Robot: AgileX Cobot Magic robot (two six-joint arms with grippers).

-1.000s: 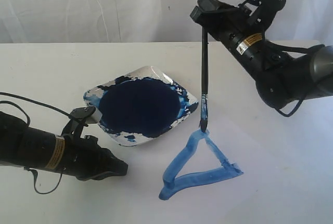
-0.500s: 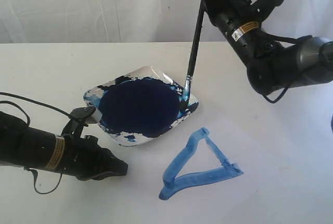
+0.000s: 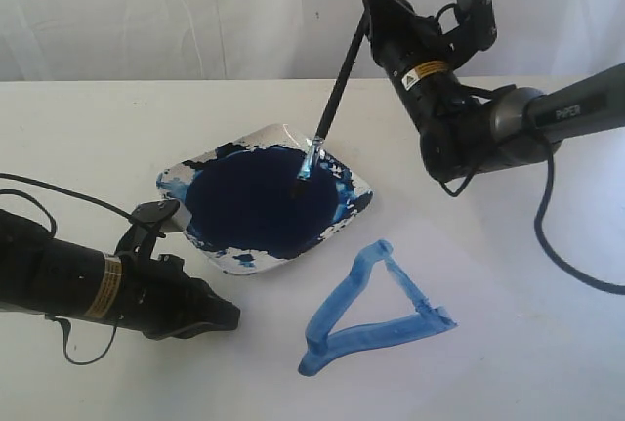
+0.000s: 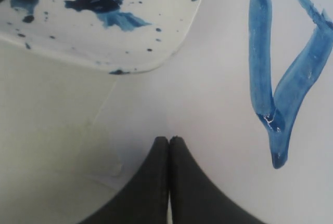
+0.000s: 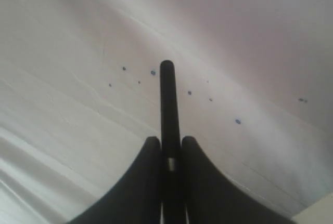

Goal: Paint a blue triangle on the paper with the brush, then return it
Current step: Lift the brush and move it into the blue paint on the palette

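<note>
the brush [image 3: 337,99] is held near its upper end by the right gripper [image 3: 377,1], whose jaws are closed on the black handle. from there the handle is tilted down toward the left arm's side. the blue-stained bristles are placed over the dark paint pool [image 3: 254,208] in the dish [image 3: 359,187]; whether the paint is touched cannot be told. a second ago the brush was held upright with its tip on the top corner of the blue triangle [image 3: 342,299]. half a second ago it had been lifted clear and carried to the dish's rim, and now it has been swung further in. the triangle is seen closed on all three sides on the paper [image 3: 508,274] and is unchanged, so the painting is judged finished and the return of the brush under way. the left gripper [image 4: 168,140] is shut on nothing beside the dish and has not been moved.
</note>
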